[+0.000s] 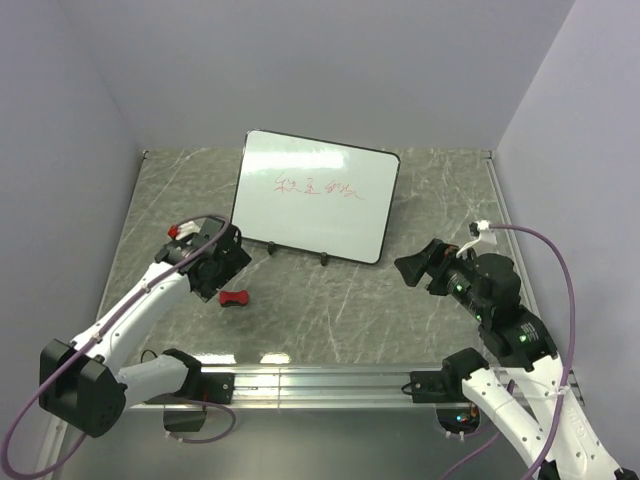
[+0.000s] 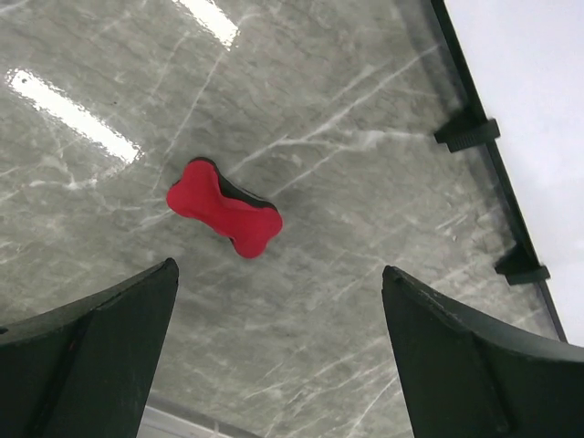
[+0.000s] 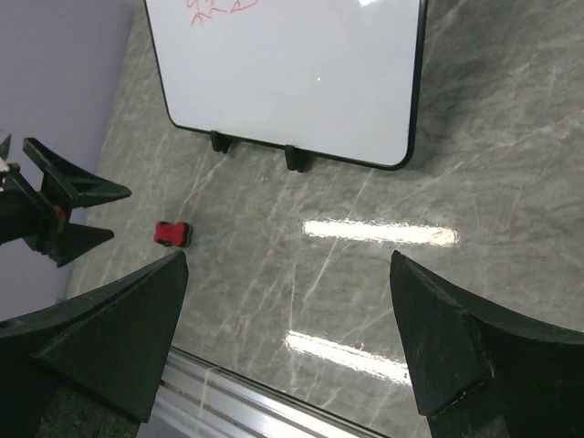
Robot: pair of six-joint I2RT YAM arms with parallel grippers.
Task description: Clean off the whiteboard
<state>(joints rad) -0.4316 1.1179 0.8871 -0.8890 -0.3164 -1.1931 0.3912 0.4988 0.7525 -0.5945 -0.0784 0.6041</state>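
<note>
The whiteboard (image 1: 313, 196) stands tilted on small black feet at the back middle of the table, with red writing (image 1: 320, 188) on it. It also shows in the right wrist view (image 3: 292, 73). A small red-and-black eraser (image 1: 235, 298) lies on the table in front of the board's left side; it shows in the left wrist view (image 2: 224, 208) and the right wrist view (image 3: 171, 234). My left gripper (image 1: 228, 262) is open and empty, just above and left of the eraser. My right gripper (image 1: 412, 268) is open and empty, at the right, pointing left.
The grey marble table (image 1: 330, 310) has a metal rail (image 1: 310, 380) along its near edge. Grey walls close in the left, back and right. The board's black feet (image 2: 467, 130) show at the right of the left wrist view.
</note>
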